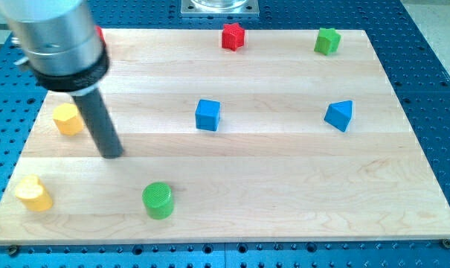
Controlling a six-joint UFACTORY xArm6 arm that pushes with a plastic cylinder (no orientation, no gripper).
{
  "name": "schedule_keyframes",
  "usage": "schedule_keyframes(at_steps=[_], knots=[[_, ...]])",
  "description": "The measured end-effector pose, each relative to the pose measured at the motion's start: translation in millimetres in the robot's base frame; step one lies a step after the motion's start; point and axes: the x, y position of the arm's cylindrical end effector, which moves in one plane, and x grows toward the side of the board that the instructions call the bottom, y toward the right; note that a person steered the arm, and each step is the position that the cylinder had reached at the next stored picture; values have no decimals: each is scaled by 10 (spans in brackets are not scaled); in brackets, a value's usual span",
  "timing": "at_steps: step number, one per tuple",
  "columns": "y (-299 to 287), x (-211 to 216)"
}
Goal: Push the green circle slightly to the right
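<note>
In the camera view, my tip [113, 154], the lower end of the rod tool, rests on the wooden surface [284, 186] and touches no block; a plain rod, it grasps nothing. The green circle [158, 200] lies below my tip and a little toward the view's right, near but apart. A yellow block [68, 119] sits just to the tip's left, another yellow block [34, 193] lower left. The blue cube [207, 115] is to its right, the blue triangle [339, 115] farther right. The red block [233, 36] and the green block [327, 40] lie well above and right.
</note>
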Motion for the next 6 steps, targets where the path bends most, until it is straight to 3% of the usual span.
schedule_keyframes(at_steps=[1, 4, 5, 6], knots=[[0, 392], [11, 895], [662, 838], [921, 809]])
